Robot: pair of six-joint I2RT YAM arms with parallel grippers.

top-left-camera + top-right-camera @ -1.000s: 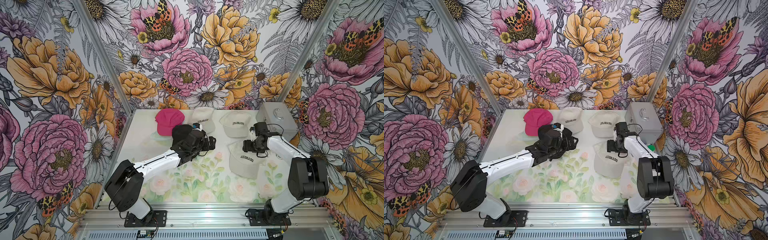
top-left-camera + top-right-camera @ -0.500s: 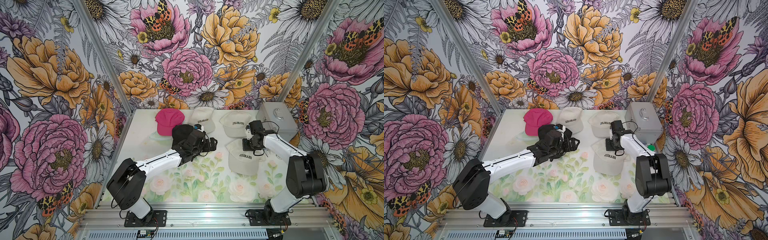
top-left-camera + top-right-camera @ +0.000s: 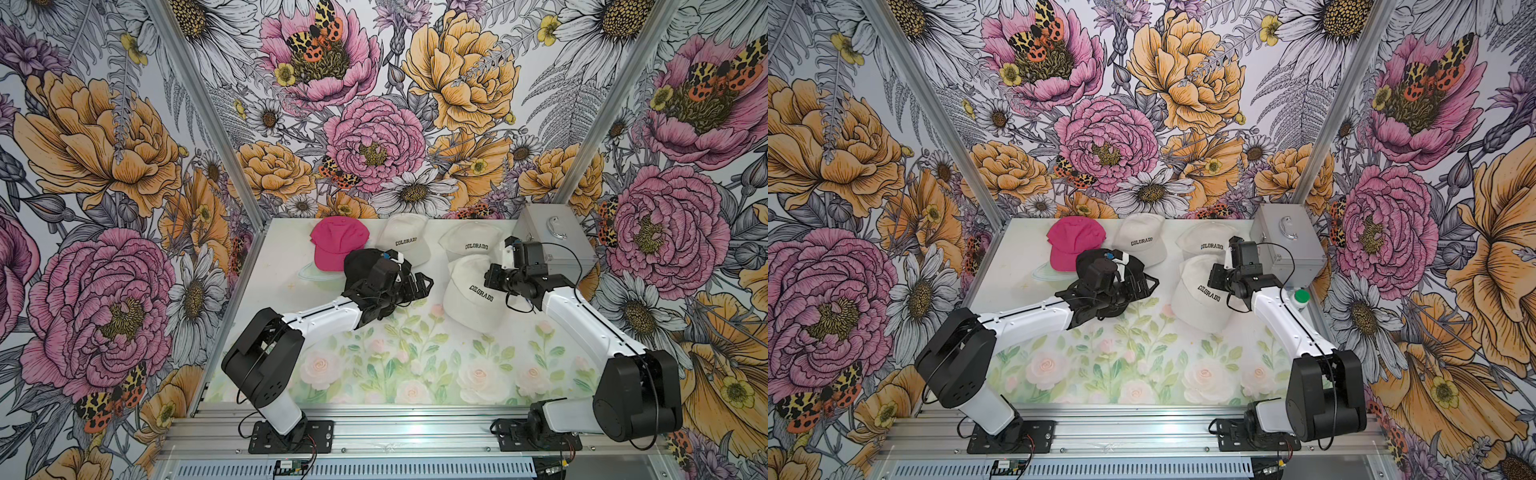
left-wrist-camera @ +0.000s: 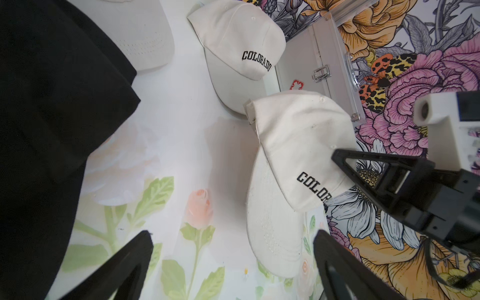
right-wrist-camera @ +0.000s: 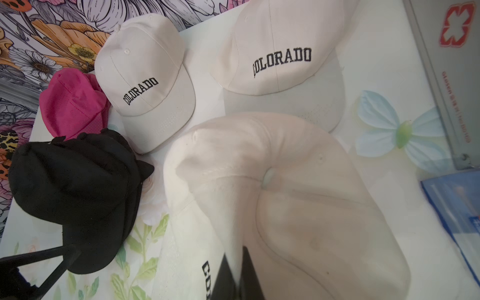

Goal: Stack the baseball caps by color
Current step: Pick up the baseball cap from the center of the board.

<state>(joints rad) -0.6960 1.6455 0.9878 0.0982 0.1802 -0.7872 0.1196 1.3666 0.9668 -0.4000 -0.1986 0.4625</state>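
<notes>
**R pincer grabs a cream cap**

The R gripper (image 3: 492, 277) is squeezed shut on the top of the near cream cap (image 3: 467, 301), on the right side of the table (image 3: 374, 374). The L gripper (image 3: 420, 286) is wide apart w/ nothing in it, just beside the black cap (image 3: 360, 266). At the back sit the pink cap (image 3: 336, 241), the back-mid cream cap (image 3: 405, 239) & the back-right cream cap (image 3: 469, 241).

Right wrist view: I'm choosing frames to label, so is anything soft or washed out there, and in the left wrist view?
Right wrist view: the nearest cream cap looks hazy and out of focus, while the lettering on a farther cream cap reads sharp. Left wrist view: the black cap is a detailless dark mass.
</notes>
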